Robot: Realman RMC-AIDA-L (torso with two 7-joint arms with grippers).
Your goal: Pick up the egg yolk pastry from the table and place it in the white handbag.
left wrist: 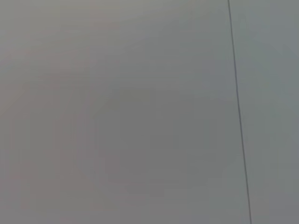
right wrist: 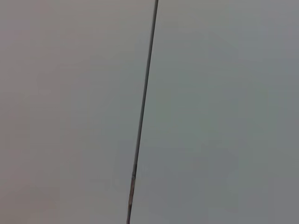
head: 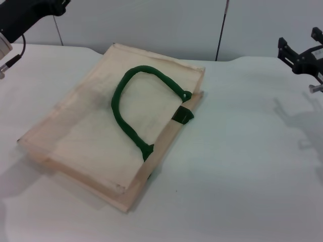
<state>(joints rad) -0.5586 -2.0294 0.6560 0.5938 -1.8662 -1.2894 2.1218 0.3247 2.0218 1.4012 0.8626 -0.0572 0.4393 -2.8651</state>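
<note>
The white handbag [head: 116, 131] lies flat on the white table in the head view, left of centre. It is cream fabric with a dark green rope handle [head: 133, 108] looped on top and a green tab [head: 182, 115] at its right edge. The egg yolk pastry shows in no view. My left gripper [head: 22, 17] is raised at the far left corner, away from the bag. My right gripper [head: 303, 55] is raised at the right edge, well apart from the bag. Both wrist views show only a plain grey wall.
The white table [head: 242, 166] stretches in front of and to the right of the bag. Grey wall panels stand behind it, with a dark seam [head: 221, 30] that also shows in the left wrist view [left wrist: 238, 112] and the right wrist view [right wrist: 142, 112].
</note>
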